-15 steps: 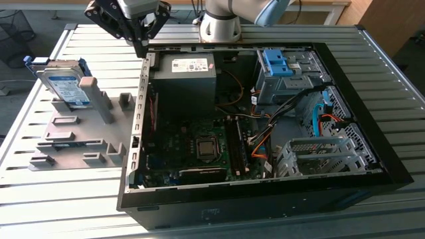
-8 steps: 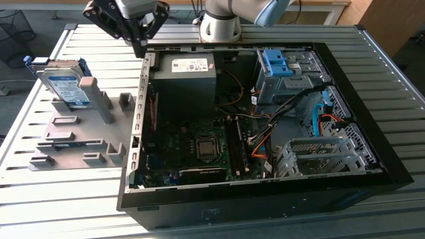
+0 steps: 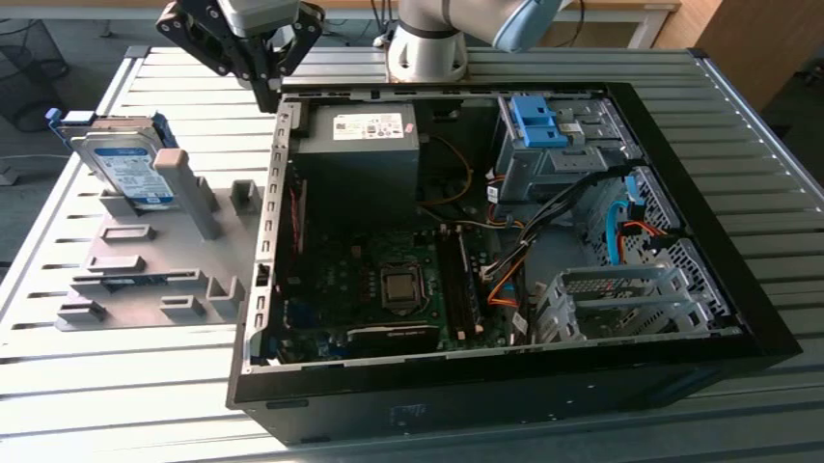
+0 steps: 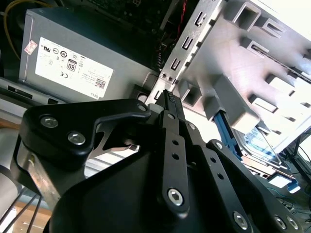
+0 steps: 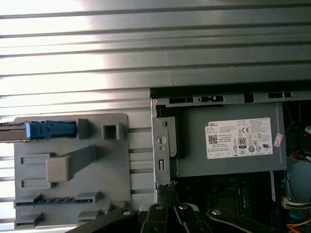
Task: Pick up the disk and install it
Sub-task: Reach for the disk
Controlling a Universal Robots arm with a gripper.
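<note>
The disk [image 3: 126, 166] is a silver drive with a white-and-blue label in a blue bracket. It stands on edge in a slot at the far end of a grey holder rack [image 3: 142, 275], at the exterior view's left. The first wrist view shows the disk [image 5: 48, 129] edge-on, and in the second wrist view the disk [image 4: 265, 145] peeks out behind the rack's posts. My gripper [image 3: 266, 92] hangs over the case's back left corner, to the right of the disk and apart from it. Its black fingers [image 4: 167, 97] meet at the tip, shut on nothing, as my gripper [image 5: 166, 187] also appears in the first wrist view.
An open computer case [image 3: 721, 289] lies on the slatted metal table [image 3: 103, 386]. Inside it are a grey power supply box [image 3: 361, 159], a motherboard [image 3: 386, 280], loose cables [image 3: 515, 260], a drive cage holding a blue bracket [image 3: 535, 121], and an empty metal bay [image 3: 618, 299]. The arm's base [image 3: 425, 48] stands behind the case.
</note>
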